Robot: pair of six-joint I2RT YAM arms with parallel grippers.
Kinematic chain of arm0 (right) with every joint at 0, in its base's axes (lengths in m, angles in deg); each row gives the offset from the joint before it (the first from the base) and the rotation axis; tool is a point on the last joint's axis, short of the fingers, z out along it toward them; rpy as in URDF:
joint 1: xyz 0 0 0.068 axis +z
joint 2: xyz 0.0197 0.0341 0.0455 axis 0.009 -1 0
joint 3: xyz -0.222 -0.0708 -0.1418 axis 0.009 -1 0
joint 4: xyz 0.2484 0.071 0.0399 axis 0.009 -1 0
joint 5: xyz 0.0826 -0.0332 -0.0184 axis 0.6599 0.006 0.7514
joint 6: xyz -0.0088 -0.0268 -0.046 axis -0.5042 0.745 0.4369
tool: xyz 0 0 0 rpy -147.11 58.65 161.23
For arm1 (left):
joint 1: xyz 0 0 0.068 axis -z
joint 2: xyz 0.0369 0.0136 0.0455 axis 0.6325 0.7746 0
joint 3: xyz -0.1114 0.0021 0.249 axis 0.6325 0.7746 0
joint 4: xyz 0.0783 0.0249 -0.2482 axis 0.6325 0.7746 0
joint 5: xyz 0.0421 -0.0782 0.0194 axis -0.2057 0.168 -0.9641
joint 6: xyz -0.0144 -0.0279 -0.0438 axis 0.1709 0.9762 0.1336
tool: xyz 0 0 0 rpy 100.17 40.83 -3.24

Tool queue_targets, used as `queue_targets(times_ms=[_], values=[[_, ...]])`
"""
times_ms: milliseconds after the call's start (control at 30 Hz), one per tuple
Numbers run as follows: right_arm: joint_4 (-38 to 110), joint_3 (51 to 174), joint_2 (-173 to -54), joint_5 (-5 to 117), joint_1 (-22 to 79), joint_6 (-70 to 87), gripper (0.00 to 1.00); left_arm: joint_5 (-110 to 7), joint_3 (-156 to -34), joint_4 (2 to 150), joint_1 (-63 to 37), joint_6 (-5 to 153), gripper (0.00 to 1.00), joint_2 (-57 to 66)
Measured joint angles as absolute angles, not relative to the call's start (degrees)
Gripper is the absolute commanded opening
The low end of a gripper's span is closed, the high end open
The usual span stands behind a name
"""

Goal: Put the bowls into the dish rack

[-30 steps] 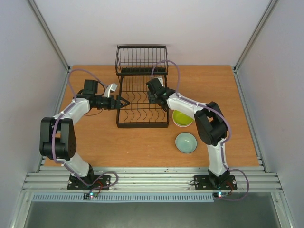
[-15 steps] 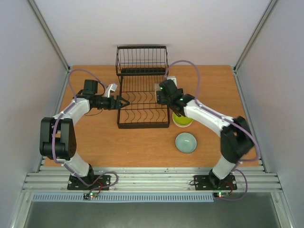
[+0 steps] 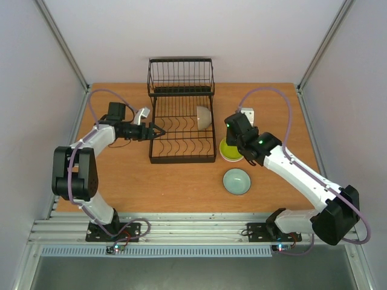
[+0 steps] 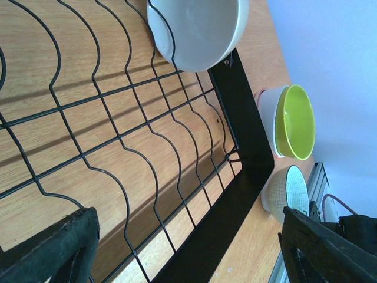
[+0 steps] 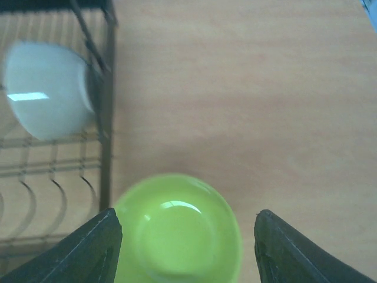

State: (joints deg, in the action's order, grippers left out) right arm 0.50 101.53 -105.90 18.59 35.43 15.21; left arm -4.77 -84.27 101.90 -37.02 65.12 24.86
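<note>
The dish rack [image 3: 181, 124] stood at the centre of the bench [image 3: 121, 181], its taller wire basket section at the far end and its rows of curved prongs toward the near end. One cream bowl [image 3: 204, 117] rested on its edge among the prongs at the right side of the rack, against the right rail; it also appeared in the left wrist view [image 4: 197, 29] and, blurred, in the right wrist view [image 5: 47, 88]. The yellow-green bowl [image 3: 228, 150] sat upright on the bench just beside the rack's right rail, nested in a white bowl [image 4: 268, 115] with a red line at its rim. The pale teal bowl [image 3: 236, 181] stood upright on the bench near this stack, on its near side and apart from it. The right end effector [image 3: 234, 138] hovered over the yellow-green bowl [image 5: 177, 230], its fingers apart on either side of the bowl and holding nothing. The left end effector [image 3: 156, 132] was at the rack's left rail, pointing across the prongs, its fingers [image 4: 53, 247] spread apart and empty
</note>
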Motion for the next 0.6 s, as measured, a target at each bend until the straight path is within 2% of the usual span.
queue_targets(times_ms=[233, 467, 600], values=[[-9.23, 98.56, -105.33, 16.84, 34.33, 11.78, 0.53, -4.81, -84.27, 101.88, -36.89, 65.1, 0.84, 25.1], [-9.65, 94.6, -105.33, 20.12, 29.24, 10.8, 0.42, -4.85, -84.27, 101.92, -36.54, 65.05, 0.84, 25.56], [-7.81, 92.04, -105.51, 24.19, 26.18, 10.75, 0.39, -4.94, -84.27, 101.97, -36.54, 65.01, 0.84, 26.21]])
